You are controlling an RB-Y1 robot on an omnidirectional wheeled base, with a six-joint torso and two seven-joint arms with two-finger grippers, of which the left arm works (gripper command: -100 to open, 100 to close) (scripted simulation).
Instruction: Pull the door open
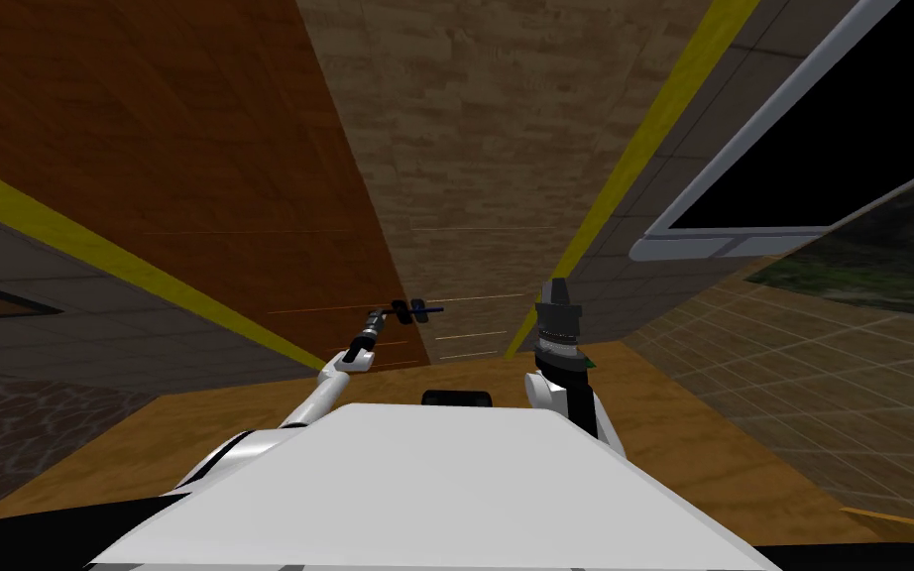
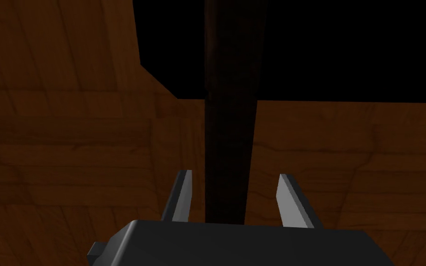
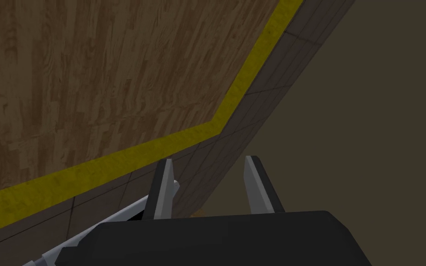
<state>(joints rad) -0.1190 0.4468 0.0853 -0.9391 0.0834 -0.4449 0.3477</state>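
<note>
The door (image 1: 197, 149) is a dark brown wooden panel slanting up the left of the head view, with a thin dark handle (image 1: 427, 310) sticking out near its edge. My left gripper (image 1: 407, 310) is stretched out to that handle. Seen from the left wrist, the handle (image 2: 228, 152) is a dark bar running between the two fingers of the left gripper (image 2: 235, 173); it is open, with a small gap on each side of the bar. Brown door wood (image 2: 69, 138) lies behind, with a black area above it. My right gripper (image 1: 554, 289) is raised beside my chest, open (image 3: 209, 161) and holding nothing.
A yellow door frame (image 1: 643, 129) runs along dark tiled walls on both sides. Between door and frame lies a lighter wood-grain surface (image 1: 485, 149). A light-framed window (image 1: 742, 228) with a black pane is at the right. The floor (image 1: 693, 426) is orange-brown wood.
</note>
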